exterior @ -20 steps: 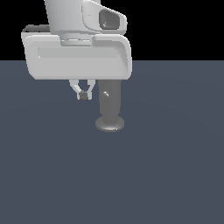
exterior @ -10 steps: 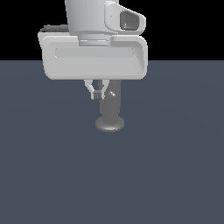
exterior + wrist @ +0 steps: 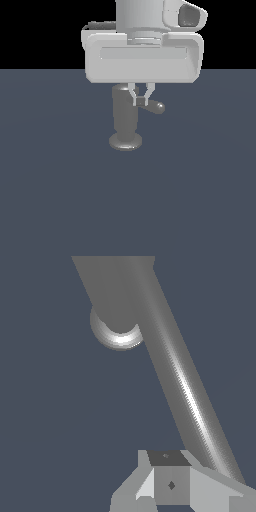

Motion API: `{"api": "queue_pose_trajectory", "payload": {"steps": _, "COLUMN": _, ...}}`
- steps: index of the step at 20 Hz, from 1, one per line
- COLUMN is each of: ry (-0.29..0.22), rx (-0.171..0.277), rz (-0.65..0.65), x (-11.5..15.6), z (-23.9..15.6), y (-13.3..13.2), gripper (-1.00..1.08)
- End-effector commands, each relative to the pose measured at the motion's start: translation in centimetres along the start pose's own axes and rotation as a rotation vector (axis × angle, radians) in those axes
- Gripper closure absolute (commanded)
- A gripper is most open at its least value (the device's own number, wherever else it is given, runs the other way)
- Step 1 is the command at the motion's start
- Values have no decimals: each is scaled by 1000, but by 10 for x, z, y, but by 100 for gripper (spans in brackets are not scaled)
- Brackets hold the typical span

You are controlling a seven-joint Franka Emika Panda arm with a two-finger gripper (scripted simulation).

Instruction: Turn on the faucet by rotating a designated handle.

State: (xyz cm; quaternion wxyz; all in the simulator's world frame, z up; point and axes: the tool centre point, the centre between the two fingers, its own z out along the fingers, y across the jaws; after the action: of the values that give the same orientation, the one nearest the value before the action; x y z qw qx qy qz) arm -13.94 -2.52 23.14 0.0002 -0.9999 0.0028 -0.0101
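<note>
The handle juts sideways from the faucet's top toward the exterior view's right, and the gripper hangs right at it, fingers drawn nearly together; I can't tell whether they pinch the rod. The faucet stands upright on its disc foot on the grey floor, well away from any edge

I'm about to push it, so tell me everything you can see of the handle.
The handle is a thin, straight, glossy dark-grey rod with a rounded tip, metal by its look. It sticks out sideways from the top of the faucet, pointing toward the exterior view's right, roughly level. The gripper sits well out along it, away from the faucet body, fingertips close together; whether they touch it cannot be told. In the wrist view the rod runs long, with a bright highlight along it.
</note>
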Motion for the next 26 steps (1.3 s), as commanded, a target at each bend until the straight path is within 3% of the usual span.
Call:
{"api": "queue_pose_trajectory", "payload": {"steps": 1, "ry": -20, "rx": -1, "rz": 10, "x": 0, "z": 11, "y": 19, "gripper": 108}}
{"api": "queue_pose_trajectory", "payload": {"steps": 13, "ry": -20, "rx": -1, "rz": 10, "x": 10, "z": 11, "y": 79, "gripper": 108}}
{"api": "queue_pose_trajectory", "payload": {"steps": 14, "ry": -20, "rx": -1, "rz": 10, "x": 10, "z": 11, "y": 79, "gripper": 108}}
{"api": "queue_pose_trajectory", "payload": {"steps": 15, "ry": 14, "rx": -6, "rz": -28, "x": 22, "z": -2, "y": 59, "gripper": 108}}
{"api": "queue_pose_trajectory", "payload": {"steps": 26, "ry": 7, "rx": -5, "rz": -20, "x": 51, "z": 1, "y": 85, "gripper": 108}}
